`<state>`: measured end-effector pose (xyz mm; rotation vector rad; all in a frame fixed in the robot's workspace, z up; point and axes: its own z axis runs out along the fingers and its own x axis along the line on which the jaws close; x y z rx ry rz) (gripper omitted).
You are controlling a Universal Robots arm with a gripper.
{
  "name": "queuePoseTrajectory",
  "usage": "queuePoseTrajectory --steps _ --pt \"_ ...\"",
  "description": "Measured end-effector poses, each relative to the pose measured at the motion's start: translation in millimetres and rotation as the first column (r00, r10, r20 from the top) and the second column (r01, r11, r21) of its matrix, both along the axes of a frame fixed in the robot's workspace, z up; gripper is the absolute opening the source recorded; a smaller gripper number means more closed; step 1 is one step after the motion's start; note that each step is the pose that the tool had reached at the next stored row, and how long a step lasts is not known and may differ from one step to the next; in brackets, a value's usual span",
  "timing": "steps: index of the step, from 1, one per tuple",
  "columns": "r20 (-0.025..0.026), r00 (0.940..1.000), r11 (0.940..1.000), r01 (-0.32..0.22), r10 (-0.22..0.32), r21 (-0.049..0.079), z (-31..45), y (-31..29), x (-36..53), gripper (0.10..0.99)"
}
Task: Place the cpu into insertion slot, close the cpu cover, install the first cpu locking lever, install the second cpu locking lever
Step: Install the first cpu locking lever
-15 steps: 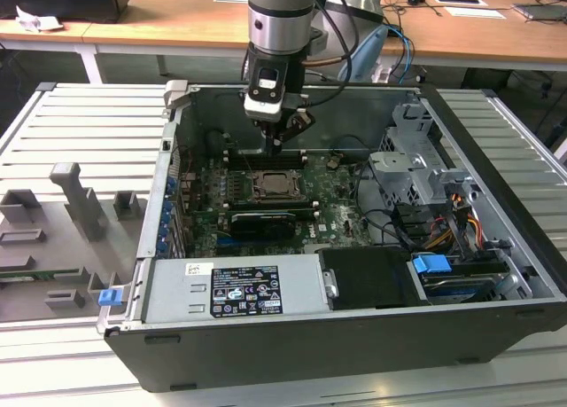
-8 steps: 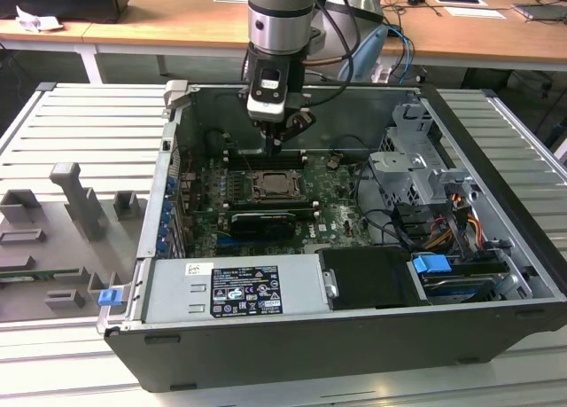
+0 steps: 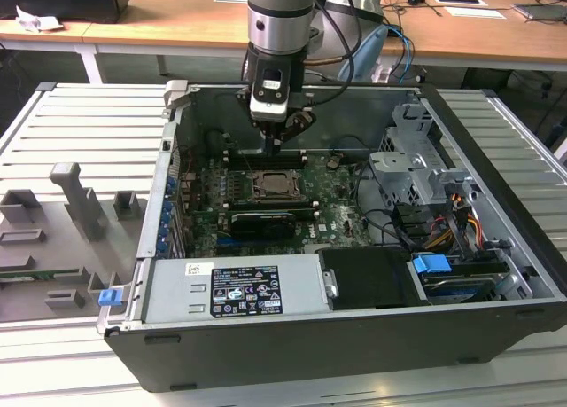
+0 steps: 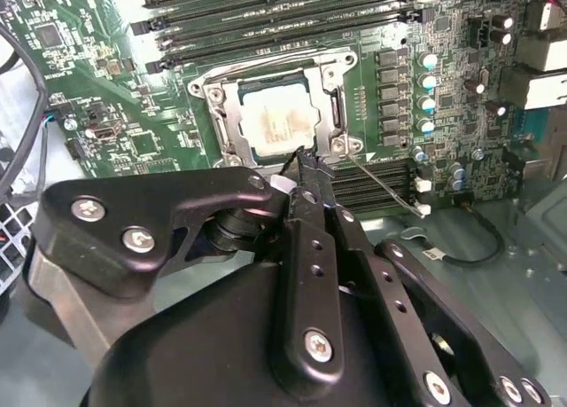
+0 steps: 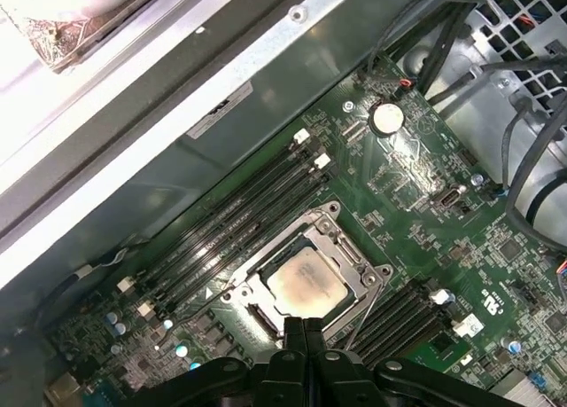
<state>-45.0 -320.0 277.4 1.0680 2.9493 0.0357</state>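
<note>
Here's the pincer [image 3: 277,141] low inside the open computer case [image 3: 496,274], which sits on the slatted bench [image 3: 80,132]. Its fingers are pressed together, a narrow pinch with nothing seen between them. In both wrist views the tips [image 4: 306,166] [image 5: 306,325] hang right at the edge of the insertion slot [image 3: 261,178], near the middle of the green motherboard [image 3: 337,194]. And the cpu [image 4: 277,119] [image 5: 306,280] is in, lying flat in that slot with its pale metal top up! The cpu cover [image 4: 215,105] [image 5: 341,247] lies down around it, framing the chip. In the second wrist view a thin wire locking lever [image 4: 381,183] angles away from the slot's corner, just beside the pincer tips. Whether they touch it, I cannot tell.
</note>
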Motion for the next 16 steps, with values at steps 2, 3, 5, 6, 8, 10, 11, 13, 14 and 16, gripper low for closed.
queuePoseTrajectory --steps 2,3,5,6,8,10,11,13,14,16 --pt "0.0 0.999 0.999 -0.046 0.046 0.0 0.0 0.0 -0.4 0.106" --pt "0.0 0.9976 0.9976 -0.07 0.07 0.0 0.0 0.0 -0.4 0.106" --pt "0.0 0.9931 0.9931 -0.117 0.117 0.0 0.0 0.0 -0.3 0.106" --pt "0.0 0.9906 0.9906 -0.137 0.137 0.0 0.0 0.0 -0.4 0.106" --pt "0.0 0.987 0.987 -0.161 0.161 0.0 0.0 0.0 -0.4 0.106" --pt "0.0 0.9789 0.9789 -0.204 0.204 0.0 0.0 -0.1 -0.6 0.106" --pt "0.0001 0.973 0.973 -0.231 0.231 0.0 0.0 -0.1 -0.7 0.106" --pt "0.0001 0.9672 0.9672 -0.254 0.254 0.0 0.0 -0.1 -0.7 0.106" --pt "0.0001 0.962 0.962 -0.273 0.273 0.0 0.0 -0.1 -0.8 0.106" --pt "0.0001 0.9506 0.9506 -0.31 0.31 0.0 0.0 -0.1 -0.7 0.106"
